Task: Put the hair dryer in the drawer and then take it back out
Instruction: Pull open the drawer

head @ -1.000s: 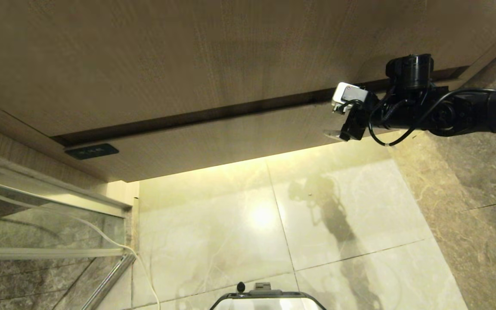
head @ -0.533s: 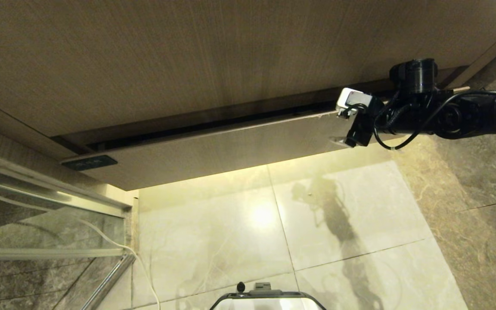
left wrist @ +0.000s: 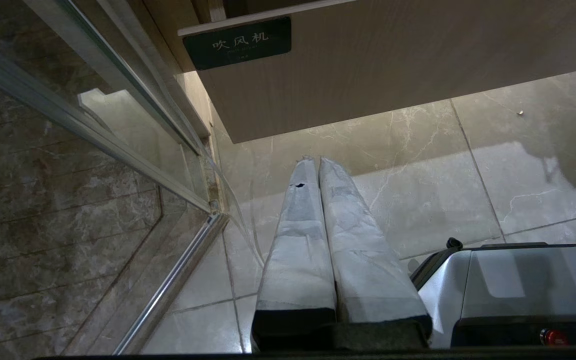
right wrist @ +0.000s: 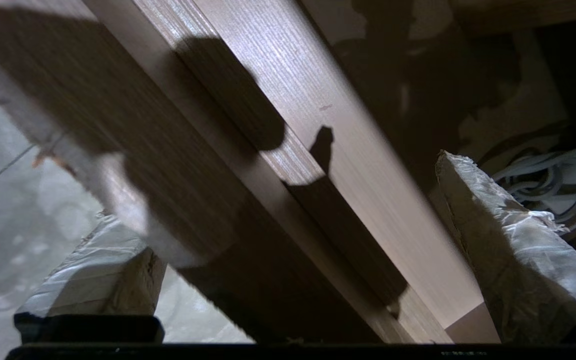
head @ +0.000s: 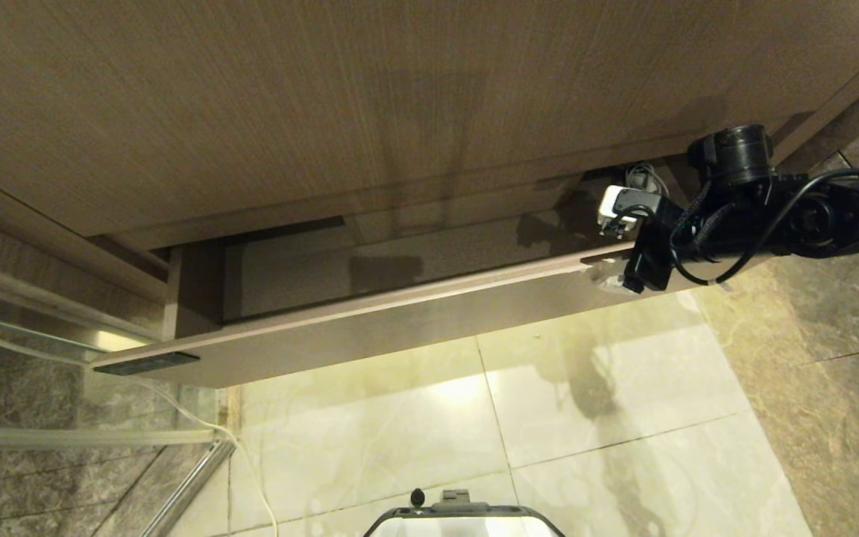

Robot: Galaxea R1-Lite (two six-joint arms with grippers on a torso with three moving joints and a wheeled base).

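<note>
The drawer (head: 400, 328) stands pulled out under the taller wood panel, its light wood floor showing. At its right end lies the hair dryer's whitish bundled cord (head: 642, 175) (right wrist: 558, 175); the dryer's body is mostly hidden. My right gripper (head: 610, 257) (right wrist: 278, 195) is open and straddles the drawer front (right wrist: 208, 165) near its right end, one finger inside the drawer and one outside below it. My left gripper (left wrist: 314, 160) hangs parked low over the floor, shut and empty, facing the drawer's left corner (left wrist: 393, 65).
A dark label (head: 146, 363) (left wrist: 238, 42) sits on the drawer front's left end. A glass shower door with a metal frame (head: 191, 470) stands at the left, a marble wall (head: 832, 358) at the right. My own base (head: 463, 522) is at the near edge on the tiled floor.
The drawer has slid from shut to well open toward me. My right gripper has come back with its front edge, still open.
</note>
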